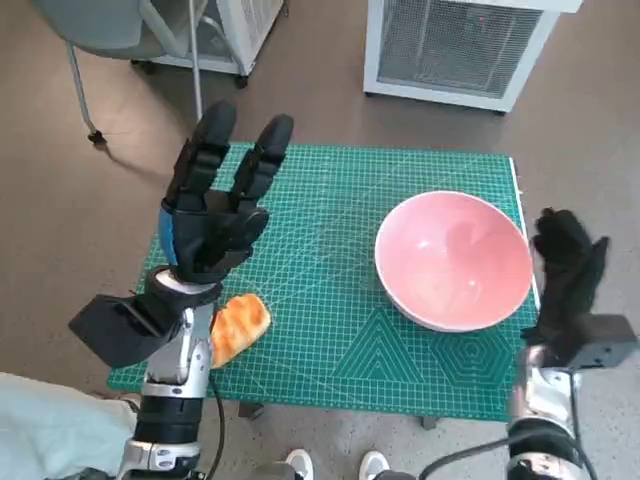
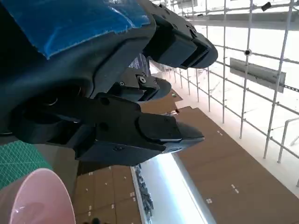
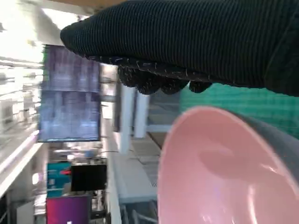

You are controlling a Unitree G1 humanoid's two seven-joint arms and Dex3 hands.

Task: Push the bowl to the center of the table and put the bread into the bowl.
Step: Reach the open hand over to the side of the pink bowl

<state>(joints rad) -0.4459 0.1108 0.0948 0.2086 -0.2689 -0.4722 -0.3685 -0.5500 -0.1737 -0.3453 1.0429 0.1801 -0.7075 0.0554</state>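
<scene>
Nearest the robot, a crusty golden piece of bread [image 1: 238, 325] lies on the green gridded cutting mat [image 1: 330, 330], half tucked under the left forearm. The left hand [image 1: 215, 205], hard black plastic with blue tape, floats above the mat, fingers spread and grasping nothing. Further right, the smooth, round pink bowl [image 1: 455, 260] sits near the mat's right edge with the knit-gloved right hand [image 1: 568, 270] just beside its rim, also holding nothing.

This looks like a robotics lab or test hall rather than a home: the small table is covered by a green cutting mat [image 1: 340, 300] printed with grid lines, standing on a plain brown floor [image 1: 80, 230]. Behind it are white cabinets with mesh fronts [image 1: 455, 45] and the metal leg of a grey chair [image 1: 85, 85]. The wrist views show white scaffold-like framing [image 2: 243, 60], and a large lit display screen [image 3: 70, 100] in a big open room
</scene>
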